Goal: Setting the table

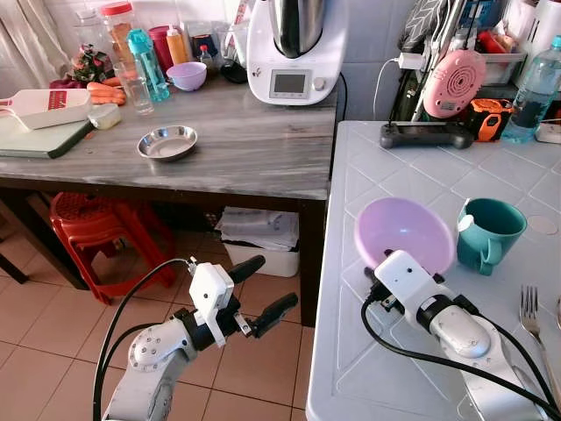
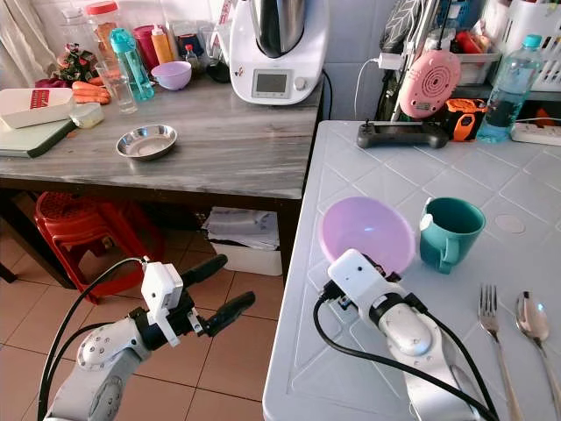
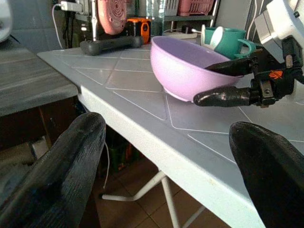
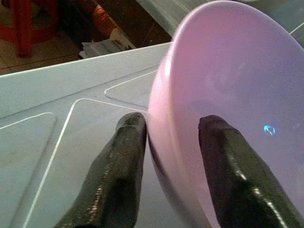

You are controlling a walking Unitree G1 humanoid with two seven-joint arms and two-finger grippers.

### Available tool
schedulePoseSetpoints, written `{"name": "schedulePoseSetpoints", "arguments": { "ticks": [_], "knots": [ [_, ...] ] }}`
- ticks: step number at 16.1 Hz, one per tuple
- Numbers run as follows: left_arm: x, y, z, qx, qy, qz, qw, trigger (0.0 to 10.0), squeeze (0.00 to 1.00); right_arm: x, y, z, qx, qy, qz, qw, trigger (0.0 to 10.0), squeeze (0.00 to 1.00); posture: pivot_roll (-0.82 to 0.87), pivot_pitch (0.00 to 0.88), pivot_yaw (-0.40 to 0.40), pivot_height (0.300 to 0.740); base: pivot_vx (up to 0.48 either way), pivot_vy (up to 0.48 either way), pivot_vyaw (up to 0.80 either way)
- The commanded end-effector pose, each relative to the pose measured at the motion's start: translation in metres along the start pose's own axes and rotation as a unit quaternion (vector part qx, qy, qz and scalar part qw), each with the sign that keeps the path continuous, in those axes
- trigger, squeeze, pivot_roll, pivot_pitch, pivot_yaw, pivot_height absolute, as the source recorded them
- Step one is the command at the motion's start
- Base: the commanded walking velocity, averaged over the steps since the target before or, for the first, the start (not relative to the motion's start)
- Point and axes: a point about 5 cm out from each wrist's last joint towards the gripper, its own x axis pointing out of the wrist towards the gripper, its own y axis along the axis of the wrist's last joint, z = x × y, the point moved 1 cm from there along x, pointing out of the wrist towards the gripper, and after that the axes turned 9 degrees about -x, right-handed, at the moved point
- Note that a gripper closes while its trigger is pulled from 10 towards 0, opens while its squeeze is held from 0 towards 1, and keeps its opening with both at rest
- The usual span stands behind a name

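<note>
Right wrist view is showing the right end effector (image 4: 168, 156) pinching the lilac bowl's (image 1: 405, 232) near rim, tilting its opening toward the robot; the left end effector (image 1: 263, 288) is hanging spread apart over the floor.

On the pale desk (image 2: 368, 368) the right end effector (image 2: 355, 267) reaches the near rim of the lilac bowl (image 2: 368, 230), its fingers hidden behind the wrist. A teal mug (image 2: 450, 230) stands just beside the bowl, and a fork (image 2: 493, 338) and spoon (image 2: 533, 324) lie near the right arm. The left end effector (image 2: 215, 289) hovers over the tiled floor (image 2: 237, 368), fingers spread. A steel dish (image 2: 146, 140) sits on the grey desk (image 2: 228, 158).
</note>
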Motion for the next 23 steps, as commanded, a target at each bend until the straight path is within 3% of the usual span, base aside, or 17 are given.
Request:
{"name": "schedulePoseSetpoints", "arguments": {
  "ticks": [1,18,22,23],
  "knots": [
    [-0.001,0.007,-0.002,0.010,-0.004,0.001,1.000,10.0,0.00,0.002,0.002,0.004,-0.002,-0.005,0.004,1.000,0.0,0.00,-0.02,0.000,0.089,0.740,0.000,0.000,0.00],
    [-0.009,-0.001,-0.010,-0.001,0.005,-0.011,1.000,10.0,0.00,0.006,0.004,0.004,-0.009,-0.017,0.014,1.000,0.0,0.00,0.00,0.000,0.097,0.740,0.000,0.000,0.00],
    [-0.013,-0.009,-0.029,-0.003,0.093,-0.008,0.996,10.0,0.00,0.007,0.015,0.012,-0.009,-0.046,0.043,0.998,0.0,0.00,-0.01,0.000,0.092,0.740,0.000,0.000,0.00],
    [-0.014,-0.005,-0.045,0.004,0.159,-0.003,0.987,10.0,0.00,0.006,0.025,0.017,0.004,-0.066,0.071,0.995,0.0,0.00,-0.01,0.000,0.090,0.740,0.000,0.000,0.00]
  ]
}}
